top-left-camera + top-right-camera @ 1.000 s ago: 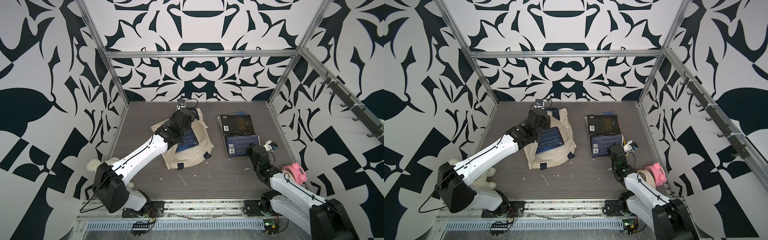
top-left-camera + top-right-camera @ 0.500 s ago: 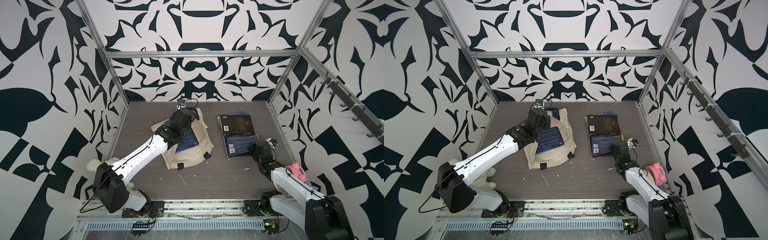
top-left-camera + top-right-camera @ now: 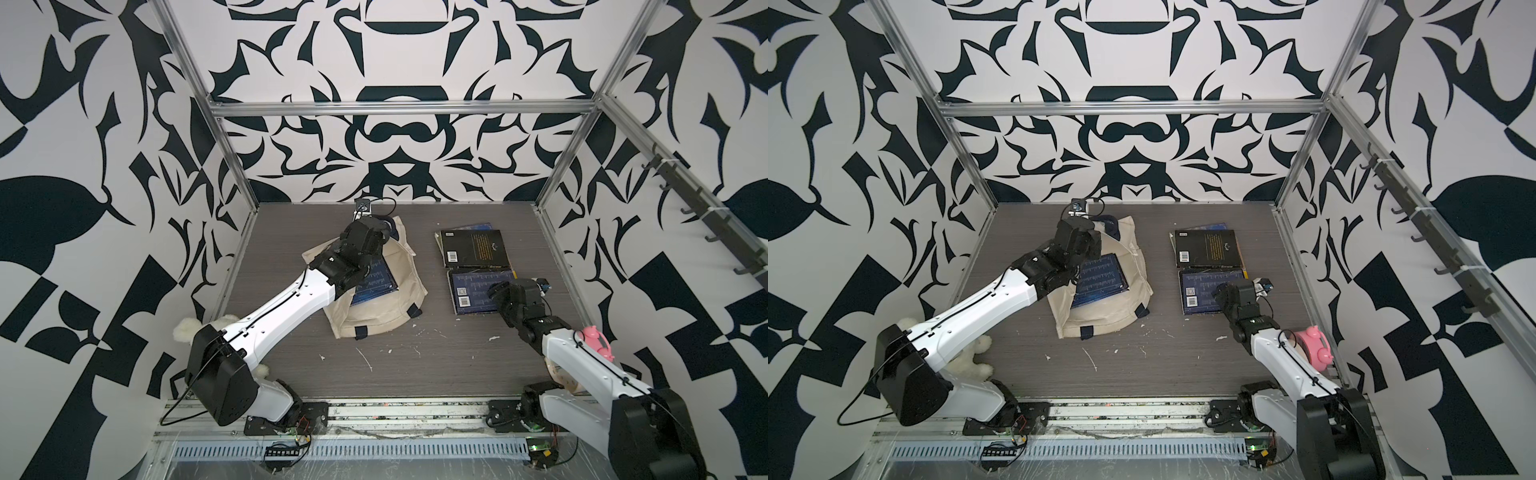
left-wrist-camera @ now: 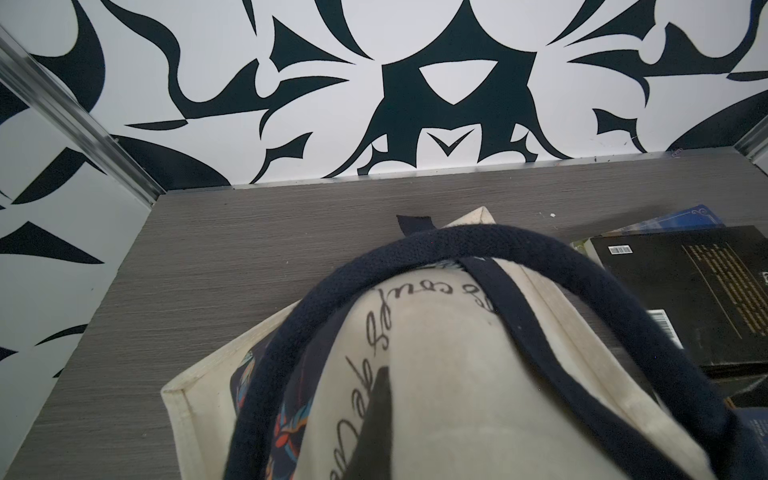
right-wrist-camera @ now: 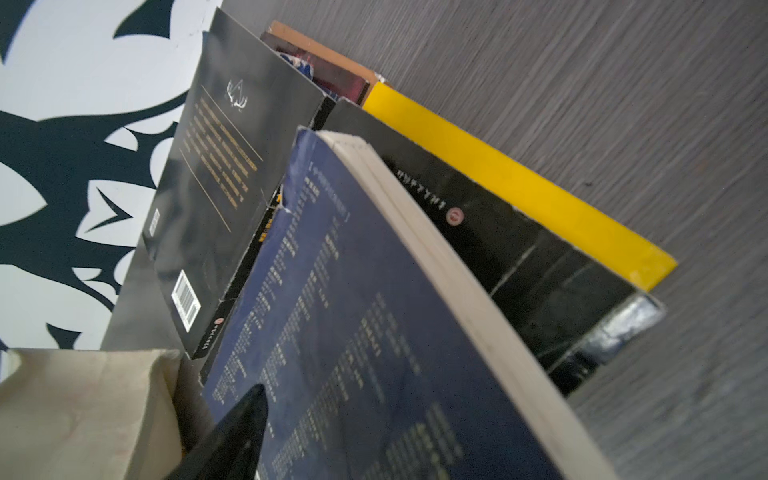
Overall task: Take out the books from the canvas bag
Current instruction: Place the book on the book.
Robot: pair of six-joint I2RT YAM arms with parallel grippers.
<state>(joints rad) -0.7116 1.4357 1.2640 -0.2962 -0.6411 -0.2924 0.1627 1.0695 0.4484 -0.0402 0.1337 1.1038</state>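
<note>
The left gripper (image 3: 385, 229) is closed. Its dark finger (image 4: 376, 415) pinches the cream cloth of the canvas bag (image 3: 386, 316) at the bag's far end, close to the navy handle (image 4: 457, 245). One dark blue book (image 3: 374, 284) shows in the bag's opening, just nearer than those fingers. The right gripper (image 3: 495, 291) is well apart from the bag, jaws gripping the blue-covered book by its edge. Its one visible finger (image 5: 232, 436) sits over the blue-covered book (image 5: 353, 332) topping the near pile, with a black book (image 3: 473, 249) just beyond.
</note>
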